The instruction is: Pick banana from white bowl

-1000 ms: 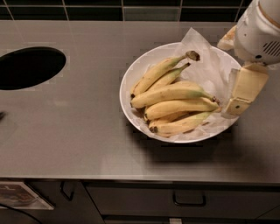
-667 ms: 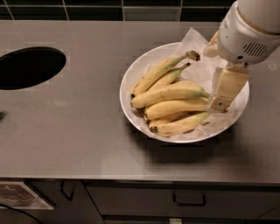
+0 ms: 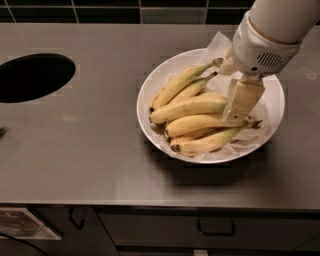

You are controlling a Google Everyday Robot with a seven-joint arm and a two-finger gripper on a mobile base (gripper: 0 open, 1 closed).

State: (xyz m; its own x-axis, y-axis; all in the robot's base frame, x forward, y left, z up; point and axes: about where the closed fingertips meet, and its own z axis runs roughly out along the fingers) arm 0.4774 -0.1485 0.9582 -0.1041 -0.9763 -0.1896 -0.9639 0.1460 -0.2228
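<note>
A wide white bowl lined with crinkled white paper stands on the grey counter, right of centre. Several yellow bananas lie in it, stems pointing right and up. My gripper hangs from the white arm at the upper right. It is over the right half of the bowl, its tip at the stem ends of the middle bananas. Whether it touches them I cannot tell. The arm hides the far right part of the bowl's rim.
A dark oval hole is cut into the counter at the left. Dark tiles run along the back wall. Drawer fronts with handles sit below the counter's front edge.
The arm has moved left from the bowl's right rim to over the bananas, and the gripper now sits at the stem ends of the middle bananas. The bananas have not moved.
</note>
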